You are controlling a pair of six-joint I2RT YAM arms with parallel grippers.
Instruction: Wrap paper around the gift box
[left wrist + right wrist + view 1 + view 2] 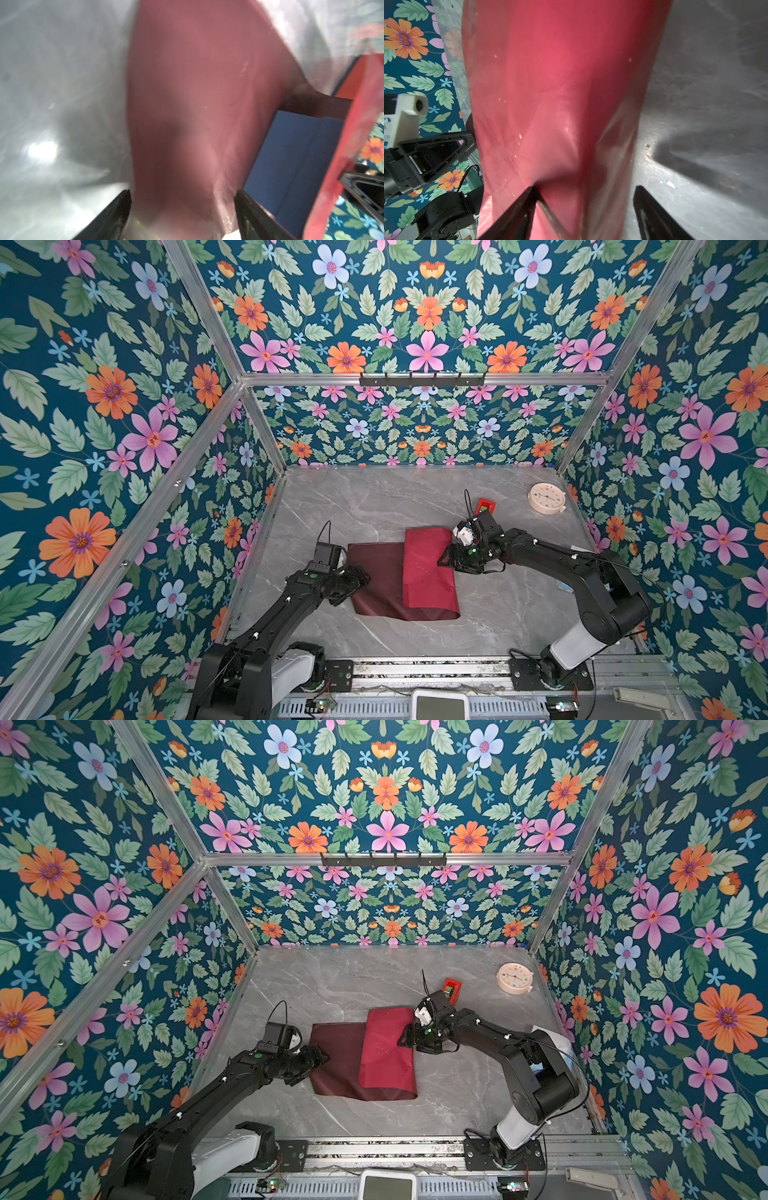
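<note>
Standing behind the paper [428, 572] (gift box [291, 155] underneath): tape dispenser [485, 506], clock [546, 497].

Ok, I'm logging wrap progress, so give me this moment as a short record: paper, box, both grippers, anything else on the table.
paper: bright red flap folded over the box; maroon face flat on the table toward the left arm
gift box: mostly covered; blue side shows only in the left wrist view
left gripper: open, at the maroon edge
right gripper: open, one fingertip denting the red flap
other items: tape dispenser and clock, both apart from the paper
</note>
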